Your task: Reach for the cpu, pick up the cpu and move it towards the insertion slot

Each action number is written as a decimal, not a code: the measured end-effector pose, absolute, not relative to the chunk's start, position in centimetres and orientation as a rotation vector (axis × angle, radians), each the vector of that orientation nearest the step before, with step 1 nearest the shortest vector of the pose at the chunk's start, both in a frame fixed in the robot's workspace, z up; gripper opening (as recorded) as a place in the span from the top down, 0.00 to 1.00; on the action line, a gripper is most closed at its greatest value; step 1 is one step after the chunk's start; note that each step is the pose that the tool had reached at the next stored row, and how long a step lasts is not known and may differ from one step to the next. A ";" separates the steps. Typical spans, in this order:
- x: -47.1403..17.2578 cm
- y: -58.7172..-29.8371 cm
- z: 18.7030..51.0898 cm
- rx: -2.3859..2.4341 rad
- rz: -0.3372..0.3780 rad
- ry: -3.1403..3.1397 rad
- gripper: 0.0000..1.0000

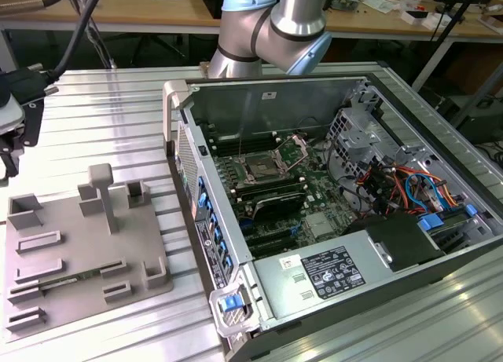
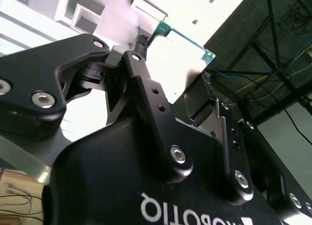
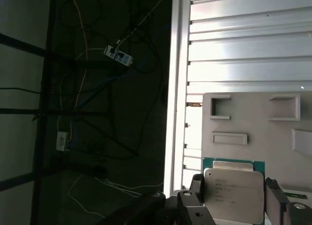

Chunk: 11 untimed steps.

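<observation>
While inside one claw, one cpu.

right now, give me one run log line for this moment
phase: cpu picked up | pincer: shut on cpu, near grey tray | insertion slot: in open case, cpu not yet there

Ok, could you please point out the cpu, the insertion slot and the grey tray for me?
cpu (image 3: 234,195): first wrist view, on its silvery top.
insertion slot (image 1: 258,170): exterior view, on its dark centre.
grey tray (image 1: 76,243): exterior view, on its bare flat base.
</observation>
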State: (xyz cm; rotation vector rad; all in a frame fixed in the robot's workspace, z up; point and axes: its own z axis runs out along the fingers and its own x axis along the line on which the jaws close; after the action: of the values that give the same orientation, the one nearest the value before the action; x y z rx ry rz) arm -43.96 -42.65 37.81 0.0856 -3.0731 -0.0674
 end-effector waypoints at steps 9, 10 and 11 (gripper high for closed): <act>-44.1 -42.6 38.0 0.090 -0.069 -3.111 0.45; -44.0 -42.6 38.2 0.090 -0.070 -3.111 0.45; -44.0 -42.6 38.4 0.090 -0.070 -3.111 0.45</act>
State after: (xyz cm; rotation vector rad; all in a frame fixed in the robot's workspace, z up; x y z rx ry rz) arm -44.05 -42.58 38.43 0.0900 -3.1108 -0.0701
